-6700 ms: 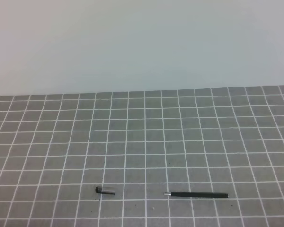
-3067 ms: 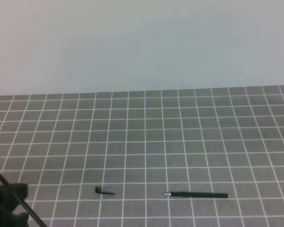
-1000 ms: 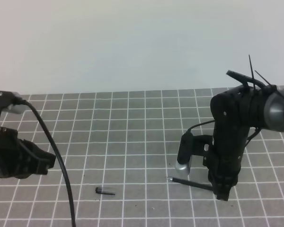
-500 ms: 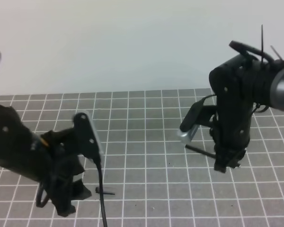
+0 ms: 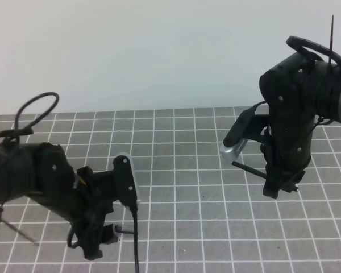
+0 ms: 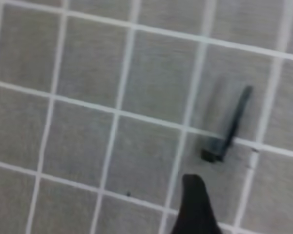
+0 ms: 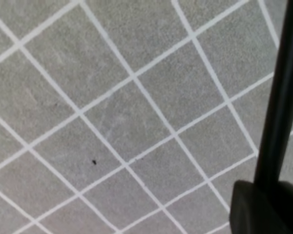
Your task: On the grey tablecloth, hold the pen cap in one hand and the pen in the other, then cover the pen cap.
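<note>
The pen cap [image 5: 125, 230] lies on the grey tablecloth [image 5: 182, 142] near the front left. It also shows in the left wrist view [image 6: 228, 126], lying loose. My left gripper [image 5: 105, 239] is low, just left of the cap and not touching it. One dark fingertip [image 6: 195, 195] shows just short of the cap, and the jaws look apart. My right gripper [image 5: 278, 186] is shut on the pen [image 5: 247, 169] and holds it above the cloth on the right, tip pointing left. In the right wrist view the pen [image 7: 283, 97] runs up from a finger [image 7: 263, 207].
A pale blank wall [image 5: 159, 51] stands behind the cloth's far edge. The left arm's cable [image 5: 135, 250] hangs down close to the cap. A silver camera housing [image 5: 234, 149] sits on the right arm above the pen's tip.
My right gripper has lifted the pen off the cloth, up and slightly right. My left arm has swung in from the left and come down beside the cap.
</note>
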Available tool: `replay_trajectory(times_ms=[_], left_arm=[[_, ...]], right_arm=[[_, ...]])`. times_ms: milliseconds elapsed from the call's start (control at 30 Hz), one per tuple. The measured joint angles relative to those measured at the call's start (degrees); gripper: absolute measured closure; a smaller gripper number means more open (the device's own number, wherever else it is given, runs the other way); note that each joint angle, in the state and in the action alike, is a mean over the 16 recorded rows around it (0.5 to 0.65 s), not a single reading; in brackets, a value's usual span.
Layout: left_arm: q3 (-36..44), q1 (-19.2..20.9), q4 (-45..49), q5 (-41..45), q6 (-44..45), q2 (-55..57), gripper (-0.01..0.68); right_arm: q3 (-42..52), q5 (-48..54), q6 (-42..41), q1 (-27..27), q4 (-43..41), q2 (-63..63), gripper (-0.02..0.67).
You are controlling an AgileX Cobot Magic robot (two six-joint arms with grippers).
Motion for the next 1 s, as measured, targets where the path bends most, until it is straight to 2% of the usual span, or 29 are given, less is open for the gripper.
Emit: replay_trajectory(times_ms=[600, 1000], left_arm=[[-7.12, 0.00, 0.65, 4.14, 1.80, 10.70, 0.350], [-7.38, 0.00, 0.68, 3.21, 2.86, 11.23, 0.595]], right_arm=[[0.00, -1.57, 0.78, -0.70, 0.02, 0.00, 0.652], [0.00, -1.53, 0.67, -0.61, 2.44, 0.00, 0.652]])
